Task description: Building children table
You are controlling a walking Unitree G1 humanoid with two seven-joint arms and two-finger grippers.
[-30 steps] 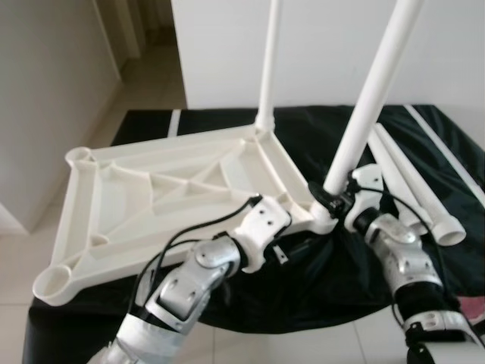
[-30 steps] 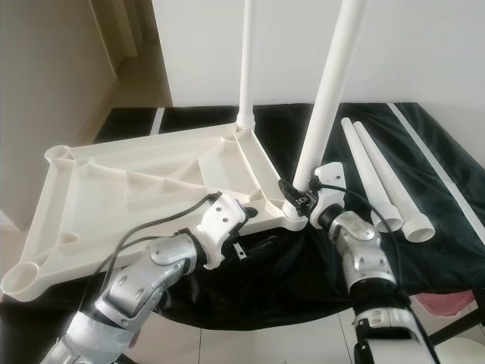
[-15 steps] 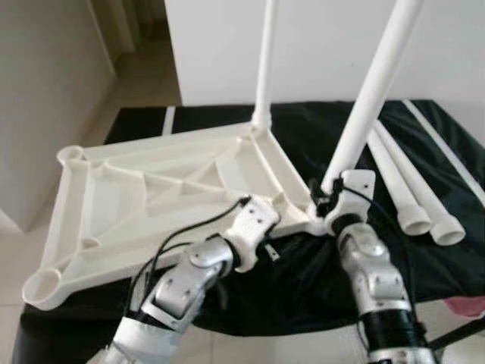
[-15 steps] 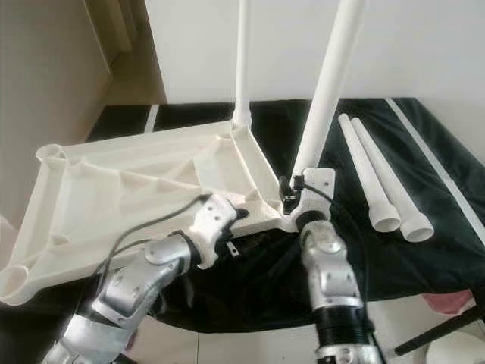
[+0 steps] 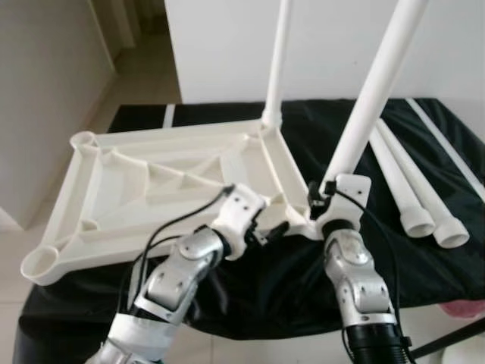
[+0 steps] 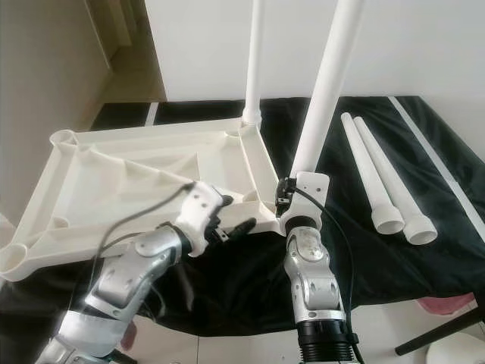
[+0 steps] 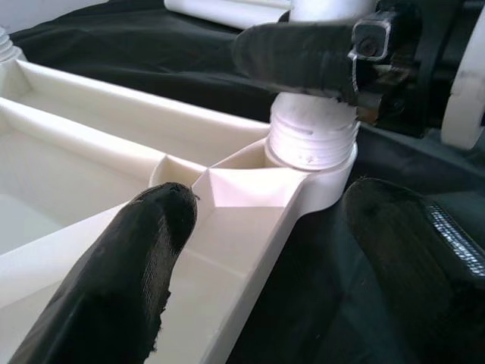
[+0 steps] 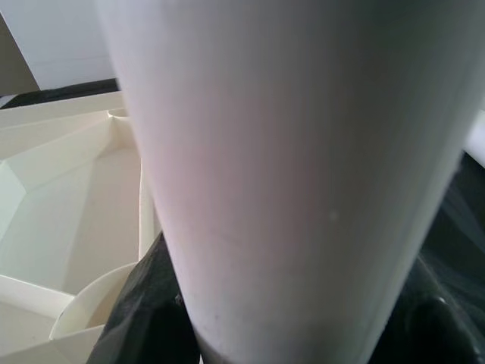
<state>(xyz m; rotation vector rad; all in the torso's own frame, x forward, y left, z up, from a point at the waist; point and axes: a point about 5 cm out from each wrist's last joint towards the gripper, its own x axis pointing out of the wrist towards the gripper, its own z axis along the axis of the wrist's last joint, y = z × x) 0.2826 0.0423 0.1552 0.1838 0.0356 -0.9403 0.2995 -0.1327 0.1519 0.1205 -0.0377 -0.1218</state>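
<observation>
- The white ribbed tabletop lies upside down on the black-draped bench, two legs standing upright.
- The right pincer is clamped on the near leg at its socket.
- The left pincer, fingers apart, straddles the tabletop's edge beside that socket.
- Two loose legs lie beyond the right pincer.

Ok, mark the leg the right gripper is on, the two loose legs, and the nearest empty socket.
near leg (image 6: 322, 98), right eye view, mid shaft.
right gripper (image 6: 286, 199), right eye view, at the leg's base.
loose legs (image 6: 379, 182), right eye view, shaft of one.
empty socket (image 5: 39, 265), left eye view, rim.
</observation>
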